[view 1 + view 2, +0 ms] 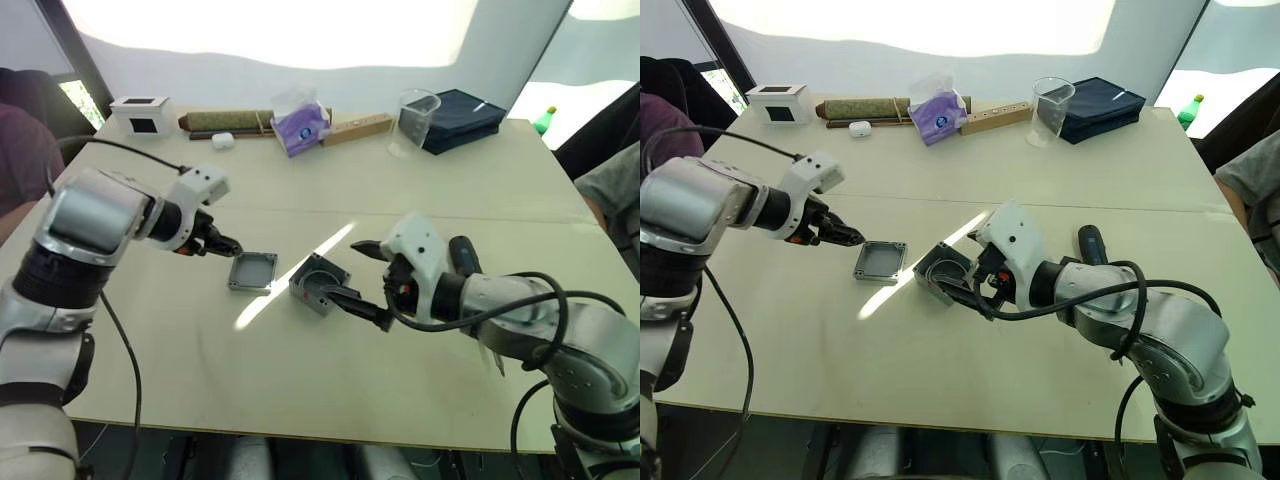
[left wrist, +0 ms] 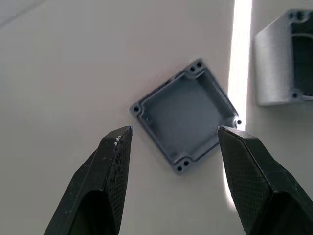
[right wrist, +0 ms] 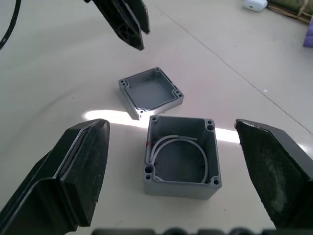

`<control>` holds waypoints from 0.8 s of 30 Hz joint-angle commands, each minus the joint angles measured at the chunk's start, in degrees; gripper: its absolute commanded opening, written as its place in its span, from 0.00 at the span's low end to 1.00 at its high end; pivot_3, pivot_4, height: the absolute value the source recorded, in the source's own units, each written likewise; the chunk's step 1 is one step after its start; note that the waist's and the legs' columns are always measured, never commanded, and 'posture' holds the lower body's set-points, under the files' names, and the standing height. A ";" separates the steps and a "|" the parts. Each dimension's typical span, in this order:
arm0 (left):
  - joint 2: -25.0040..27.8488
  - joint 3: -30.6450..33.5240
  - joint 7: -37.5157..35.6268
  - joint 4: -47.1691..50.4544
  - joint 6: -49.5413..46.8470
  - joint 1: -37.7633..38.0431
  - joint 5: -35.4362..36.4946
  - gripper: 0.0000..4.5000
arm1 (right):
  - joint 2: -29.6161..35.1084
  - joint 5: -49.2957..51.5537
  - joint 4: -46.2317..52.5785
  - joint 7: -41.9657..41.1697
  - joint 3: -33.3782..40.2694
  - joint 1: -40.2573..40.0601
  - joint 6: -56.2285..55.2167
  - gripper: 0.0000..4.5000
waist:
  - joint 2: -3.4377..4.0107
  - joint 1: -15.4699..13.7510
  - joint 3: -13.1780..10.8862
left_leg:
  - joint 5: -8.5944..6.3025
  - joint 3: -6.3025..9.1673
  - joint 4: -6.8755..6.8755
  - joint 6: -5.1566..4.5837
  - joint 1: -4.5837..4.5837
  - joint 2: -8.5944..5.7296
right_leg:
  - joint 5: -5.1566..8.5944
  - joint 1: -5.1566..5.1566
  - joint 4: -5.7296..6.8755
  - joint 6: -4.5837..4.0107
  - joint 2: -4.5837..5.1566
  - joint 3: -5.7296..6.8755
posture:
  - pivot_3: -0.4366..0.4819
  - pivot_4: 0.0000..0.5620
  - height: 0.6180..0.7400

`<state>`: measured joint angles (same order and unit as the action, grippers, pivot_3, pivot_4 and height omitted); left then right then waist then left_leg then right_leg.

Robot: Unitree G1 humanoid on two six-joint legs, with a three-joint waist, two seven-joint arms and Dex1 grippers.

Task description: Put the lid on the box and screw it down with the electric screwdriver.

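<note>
On the pale beige tabletop I see the lid lying hollow side up near the middle, with the box just beside it toward my right, apart from it and standing upright, its open mouth facing up. A bright streak of sunlight cuts across the surface between and under the two grey pieces. My left gripper hovers close to the lid's far-left corner, fingers spread apart and holding nothing; its wrist view shows the lid framed between the two black fingers. My right gripper is wide open around the box without touching it, and its wrist view shows pale wire loops coiled inside the box and a red mark on its side. The electric screwdriver lies on the tabletop behind my right forearm. Along the far edge sit a white cube with a black window, a long greenish roll, a purple tissue pack, a wooden bar, a clear beaker and a dark blue case. Beyond is a bright white backdrop, and a person's sleeve shows at the right edge.
</note>
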<state>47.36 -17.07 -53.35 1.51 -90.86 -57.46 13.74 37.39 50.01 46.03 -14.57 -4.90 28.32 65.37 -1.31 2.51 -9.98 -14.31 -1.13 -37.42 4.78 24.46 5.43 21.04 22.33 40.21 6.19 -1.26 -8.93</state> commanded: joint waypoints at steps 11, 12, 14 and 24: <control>-10.71 4.95 18.45 -12.93 -1.64 -0.89 2.51 0.62 | -0.62 -6.97 1.43 -0.66 -1.71 -1.85 -1.55 1.00 | -0.01 -0.03 0.00 | 0.17 -0.02 0.02 0.30 0.03 0.00 | 0.00 0.04 0.00 0.00 0.03 0.00 | 0.48 0.27 0.99; -11.21 4.95 19.22 -13.75 -1.64 -0.99 2.68 0.62 | -0.73 -7.14 1.57 -0.56 -1.61 -2.08 -1.45 1.00 | -0.01 0.01 0.00 | 0.17 -0.02 0.02 0.31 0.03 0.00 | 0.00 0.04 0.00 0.00 0.03 -0.01 | 0.48 0.27 0.99; -11.88 5.19 20.53 -15.02 -1.64 -0.82 2.96 0.62 | -1.00 -7.49 2.02 -0.05 -1.59 -2.49 -1.27 1.00 | -0.01 0.00 0.00 | 0.18 -0.03 0.04 0.32 0.02 0.00 | 0.00 0.05 0.00 0.00 0.03 -0.01 | 0.48 0.27 0.99; -16.56 7.89 28.16 -20.34 -1.64 1.34 4.88 0.46 | -3.62 -7.35 3.79 3.18 0.62 -4.72 0.54 1.00 | 0.22 -0.17 0.28 | 0.20 -0.03 -0.01 0.35 -0.04 -0.04 | -0.01 -0.07 0.01 0.01 0.05 -0.01 | 0.48 0.27 0.99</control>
<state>31.43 -9.26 -25.78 -17.95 -91.98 -57.84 17.58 34.42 42.43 47.49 -11.75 -6.03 23.33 66.00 -1.09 2.35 -9.70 -14.11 -1.15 -37.43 5.14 24.42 5.39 21.03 22.27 40.22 6.21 -1.21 -8.94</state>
